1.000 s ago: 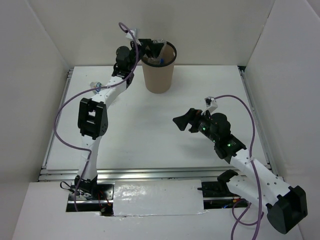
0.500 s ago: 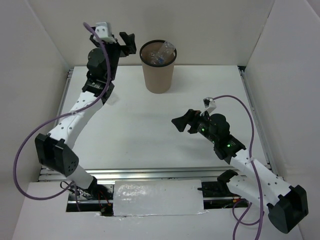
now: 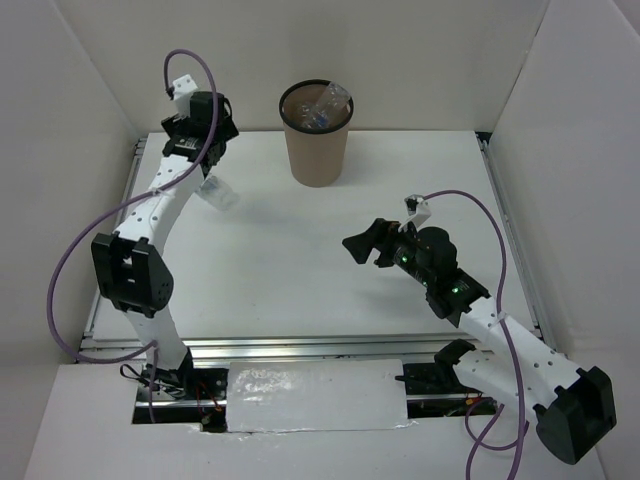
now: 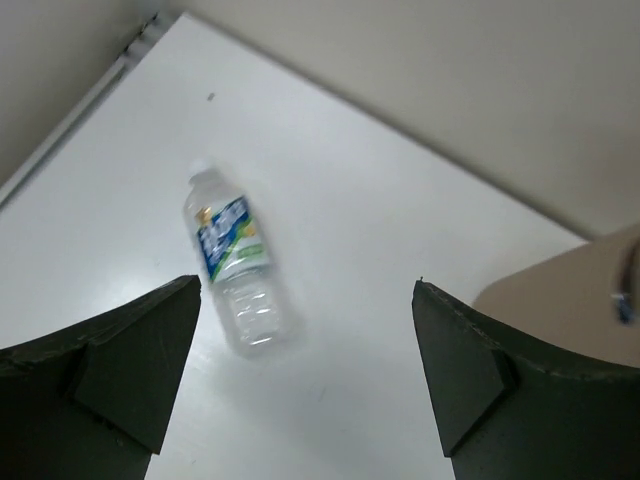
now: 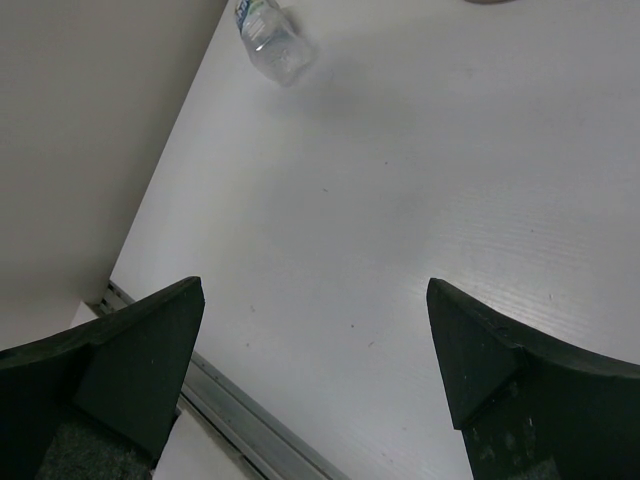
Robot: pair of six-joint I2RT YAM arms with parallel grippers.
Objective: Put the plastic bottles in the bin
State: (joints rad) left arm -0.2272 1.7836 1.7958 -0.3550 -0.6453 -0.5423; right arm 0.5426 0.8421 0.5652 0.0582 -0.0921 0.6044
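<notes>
The bin (image 3: 316,140) stands at the back centre of the table and holds several plastic bottles (image 3: 322,108). One clear bottle with a blue label (image 3: 219,193) lies on its side at the back left. My left gripper (image 3: 211,131) is open and empty, above and just behind that bottle. In the left wrist view the bottle (image 4: 233,262) lies ahead, nearer the left finger, between my open fingers (image 4: 305,285), and the bin's side (image 4: 570,290) shows at the right. My right gripper (image 3: 366,244) is open and empty over mid-table (image 5: 315,285); the bottle (image 5: 268,38) lies far ahead of it.
White walls close in the table on the left, back and right. A metal rail (image 3: 300,345) runs along the near edge, and it shows in the right wrist view (image 5: 230,425). A rail (image 3: 137,150) also runs along the left edge.
My left gripper has left the bin's mouth, swung left and turned down over the lying bottle. A bottle it held over the bin now lies inside. The right arm has barely moved.
</notes>
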